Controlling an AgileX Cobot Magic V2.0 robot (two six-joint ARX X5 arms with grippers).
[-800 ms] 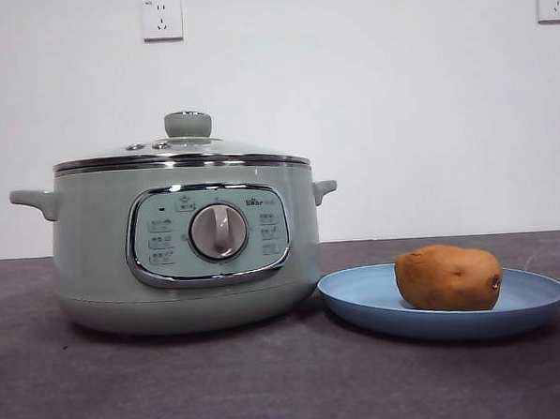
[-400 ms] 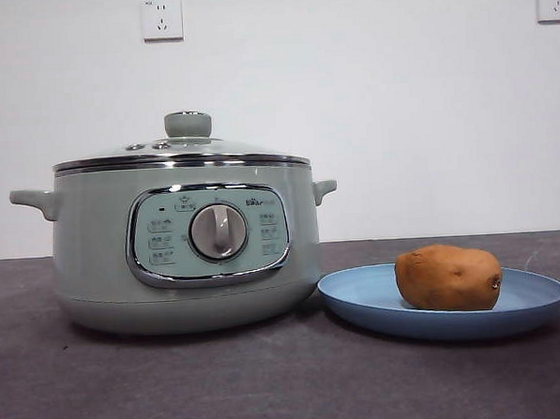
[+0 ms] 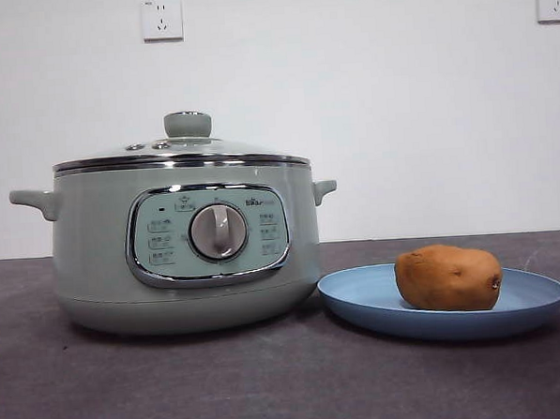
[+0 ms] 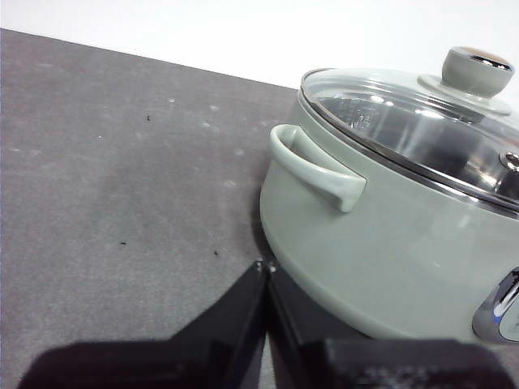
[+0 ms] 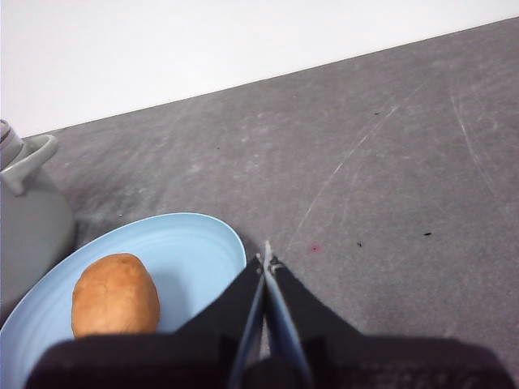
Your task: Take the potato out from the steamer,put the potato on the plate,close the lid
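Note:
The sage-green steamer [image 3: 186, 243] stands left of centre on the dark table, and its glass lid [image 3: 181, 149] with the pale green knob sits closed on the rim. To its right, the brown-orange potato [image 3: 448, 278] lies on the light-blue plate [image 3: 360, 299]. Neither arm shows in the front view. My left gripper [image 4: 266, 267] is shut and empty, hovering beside the steamer's [image 4: 389, 251] side handle, with the lid [image 4: 405, 113] in sight. My right gripper [image 5: 266, 261] is shut and empty, above the table just past the plate's [image 5: 195, 243] rim, near the potato [image 5: 113, 293].
Two wall sockets [image 3: 161, 19] hang on the white wall behind. The dark grey table [image 3: 270, 379] stretches in front of the steamer and plate. One steamer handle [image 5: 28, 158] shows at the edge of the right wrist view.

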